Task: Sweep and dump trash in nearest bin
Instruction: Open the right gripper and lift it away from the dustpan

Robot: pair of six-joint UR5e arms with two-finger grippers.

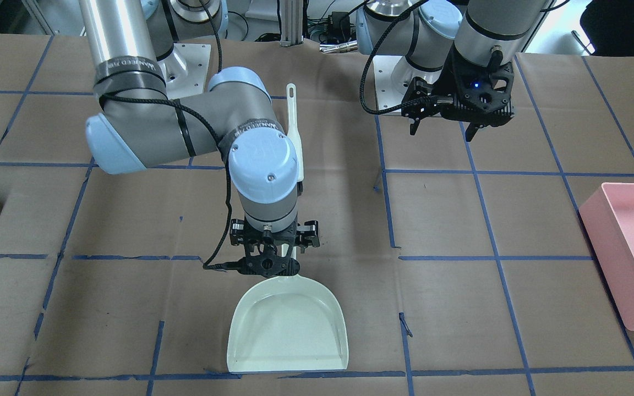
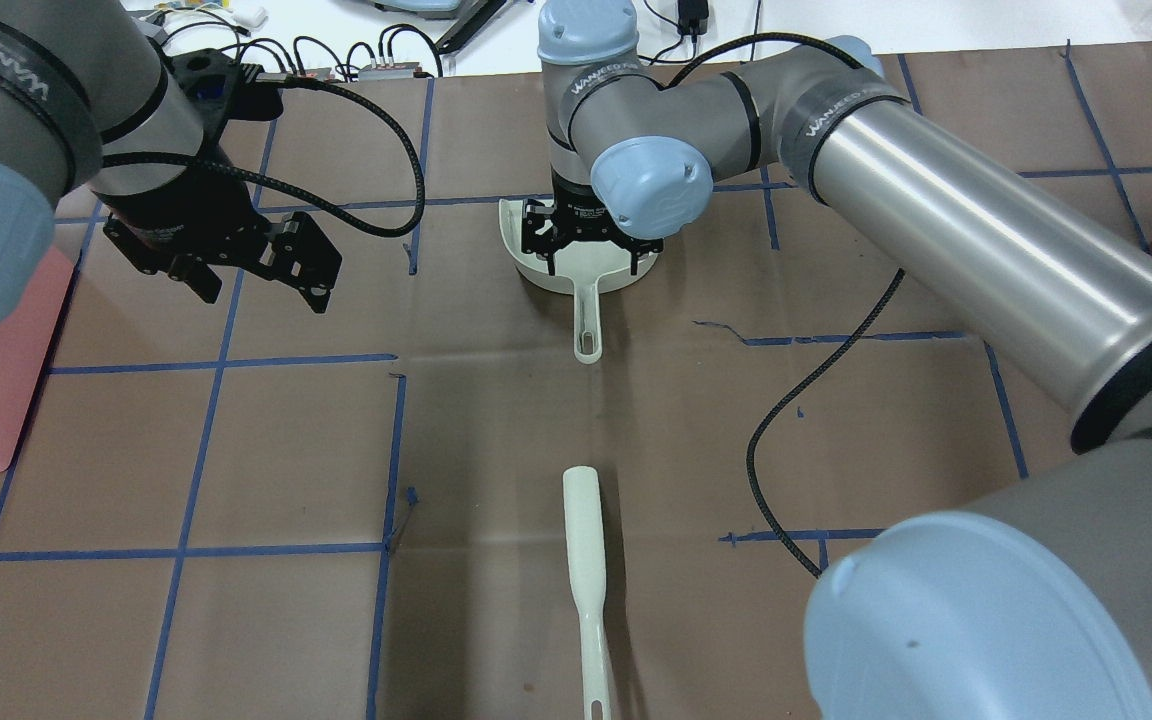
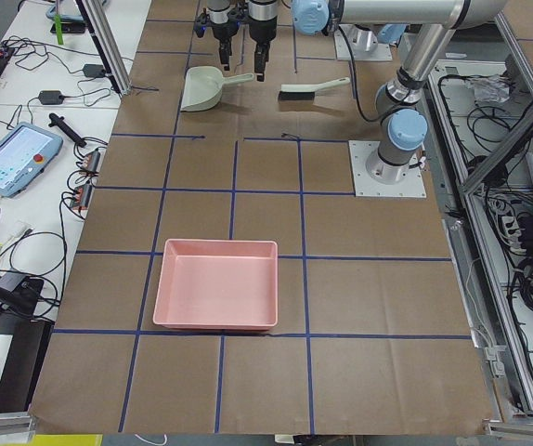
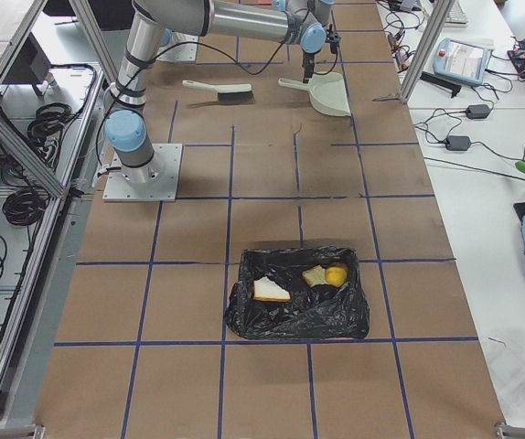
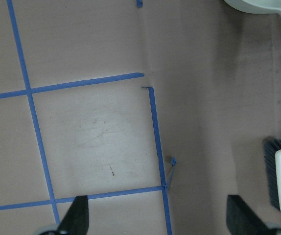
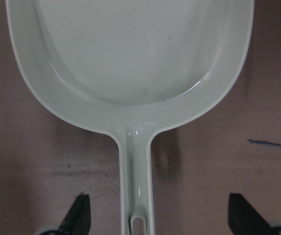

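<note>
While the right gripper (image 6: 162,215) hangs over the handle of the pale-green plastic dustpan (image 1: 287,330), its 2 fingers stand wide apart, 1 on each side of the handle and neither touching it. You can see the dustpan lying flat on the brown paper-covered desk (image 1: 515,308), tray pointing away from the robot.

The left gripper (image 2: 261,290) is spread open as well. It is raised over bare desk, well apart from the dustpan.

The long pale-handled brush with dark bristles (image 2: 586,560) lies on the desk on the robot's side of the dustpan, roughly in line with its handle.

The trash is in the black plastic-lined bin (image 4: 294,315) toward the robot's right end: 2 torn white bread pieces with tan crust (image 4: 270,290) and a rounded yellow-brown lump (image 4: 336,275) — the lump rests against the smaller piece.

A pink rectangular plastic bin (image 3: 215,283) sits toward the left end.
</note>
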